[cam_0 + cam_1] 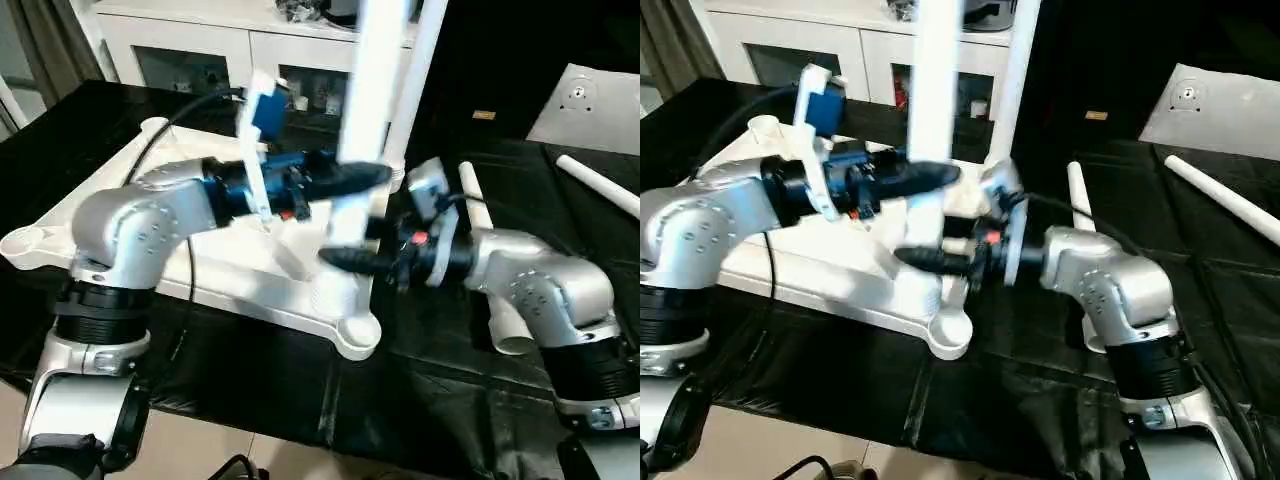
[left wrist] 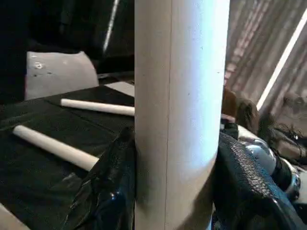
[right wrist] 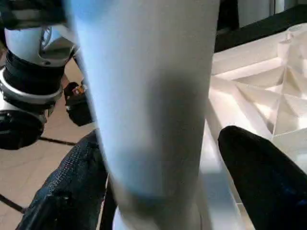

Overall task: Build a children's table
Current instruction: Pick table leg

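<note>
Lower middle of the head view: upside-down tabletop (image 1: 235, 270) lying on the black-covered table (image 1: 420, 400), nearest corner socket (image 1: 352, 335) right at the front. Standing up out of that corner, 1 upright leg (image 1: 368, 90), top cut off by the frame edge.

Right gripper (image 1: 352, 245) low on the leg, jaws spread around it; looks like a gap on 1 side in the wrist view, can't tell if the other finger touches. Left gripper (image 1: 345, 178) a bit higher, from the left, pinching the leg between both fingers (image 2: 112, 191).

A second upright leg (image 1: 420, 70) just behind, at the tabletop's far side. To the right, 2 more legs lying flat: 1 (image 1: 490, 260) partly hidden by the right forearm, 1 (image 1: 600, 185) cut off at the right edge.

Upper right: grey panel (image 1: 590, 100). Small tag (image 1: 484, 115) nearby, writing unreadable. Top: white cabinet (image 1: 200, 50).
</note>
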